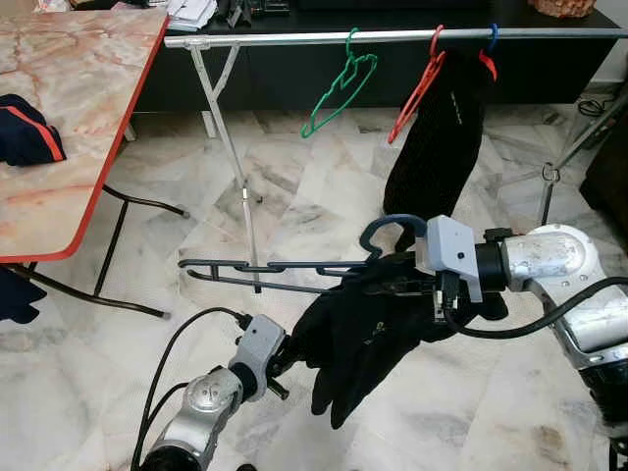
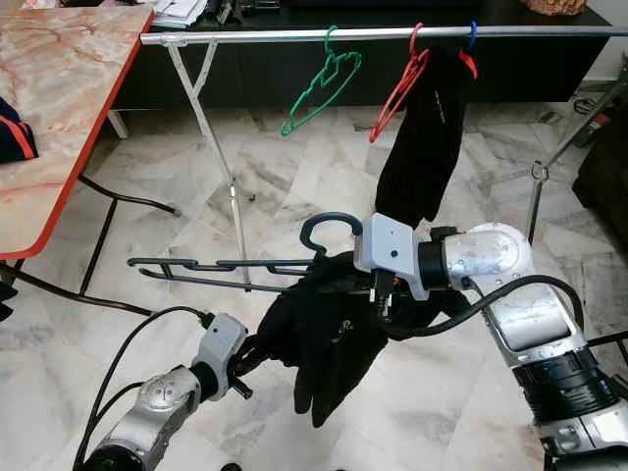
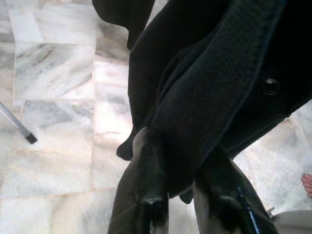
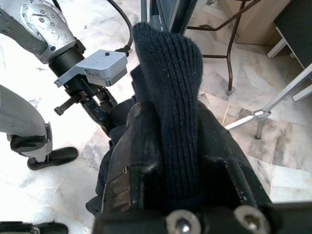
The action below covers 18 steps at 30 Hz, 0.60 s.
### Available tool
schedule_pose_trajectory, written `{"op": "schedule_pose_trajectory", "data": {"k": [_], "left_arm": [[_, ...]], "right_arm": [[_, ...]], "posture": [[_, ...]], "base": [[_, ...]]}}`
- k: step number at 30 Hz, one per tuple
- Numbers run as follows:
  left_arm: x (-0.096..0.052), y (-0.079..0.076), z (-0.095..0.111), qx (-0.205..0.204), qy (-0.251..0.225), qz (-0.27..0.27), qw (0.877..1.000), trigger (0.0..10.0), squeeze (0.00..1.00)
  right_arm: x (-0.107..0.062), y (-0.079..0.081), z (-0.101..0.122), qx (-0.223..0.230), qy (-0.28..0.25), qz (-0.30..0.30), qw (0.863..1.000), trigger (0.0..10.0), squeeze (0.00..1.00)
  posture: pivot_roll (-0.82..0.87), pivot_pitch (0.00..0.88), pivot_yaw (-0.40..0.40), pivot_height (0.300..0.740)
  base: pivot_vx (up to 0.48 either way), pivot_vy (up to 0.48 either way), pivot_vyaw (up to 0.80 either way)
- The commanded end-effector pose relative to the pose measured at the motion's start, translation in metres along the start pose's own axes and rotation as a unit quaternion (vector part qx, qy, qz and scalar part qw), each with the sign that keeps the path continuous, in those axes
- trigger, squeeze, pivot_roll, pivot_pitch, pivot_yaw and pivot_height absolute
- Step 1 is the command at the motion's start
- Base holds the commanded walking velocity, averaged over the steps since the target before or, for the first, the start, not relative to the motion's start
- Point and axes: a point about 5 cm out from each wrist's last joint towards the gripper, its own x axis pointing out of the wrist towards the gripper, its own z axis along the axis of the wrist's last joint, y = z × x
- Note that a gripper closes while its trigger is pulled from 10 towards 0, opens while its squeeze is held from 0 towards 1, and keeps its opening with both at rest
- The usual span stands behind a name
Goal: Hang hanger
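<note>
A dark grey hanger [image 1: 265, 267] is held level above the floor, its hook [image 1: 392, 228] pointing up. A black garment [image 1: 373, 324] is draped over its right half. My right gripper [image 1: 397, 285] is shut on the garment where it lies over the hanger, just below the hook; the right wrist view shows knit cloth [image 4: 168, 73] pinched between the fingers [image 4: 136, 146]. My left gripper [image 1: 289, 353] reaches up from below and is shut on the garment's left side. The hanger's bare left arm sticks out to the left.
A silver rail [image 1: 294, 37] crosses the top, carrying a green hanger [image 1: 339, 88], a red hanger [image 1: 417, 88] and a blue hanger with black clothing [image 1: 442, 128]. The rack's leg [image 1: 240, 186] stands behind the held hanger. A red-edged marble table [image 1: 78, 118] with dark clothes [image 1: 25, 132] is at left.
</note>
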Motion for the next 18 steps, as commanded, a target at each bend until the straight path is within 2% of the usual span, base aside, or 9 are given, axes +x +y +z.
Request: {"op": "schedule_pose_trajectory", "data": {"k": [1, 18], "left_arm": [[-0.0009, -0.0029, -0.0062, 0.000, 0.012, -0.002, 1.000, 0.0, 0.00], [-0.0020, 0.0012, -0.0088, 0.000, 0.019, 0.018, 1.000, 0.0, 0.00]], "right_arm": [[-0.0007, -0.0027, 0.0115, -0.021, -0.018, -0.004, 1.000, 0.0, 0.00], [0.0003, -0.0014, 0.0074, -0.015, -0.014, -0.003, 1.000, 0.0, 0.00]], "posture": [[-0.11, 0.263, -0.060, 0.740], [-0.11, 0.263, -0.057, 0.740]], "base": [[0.000, 0.000, 0.00], [0.000, 0.000, 0.00]]}}
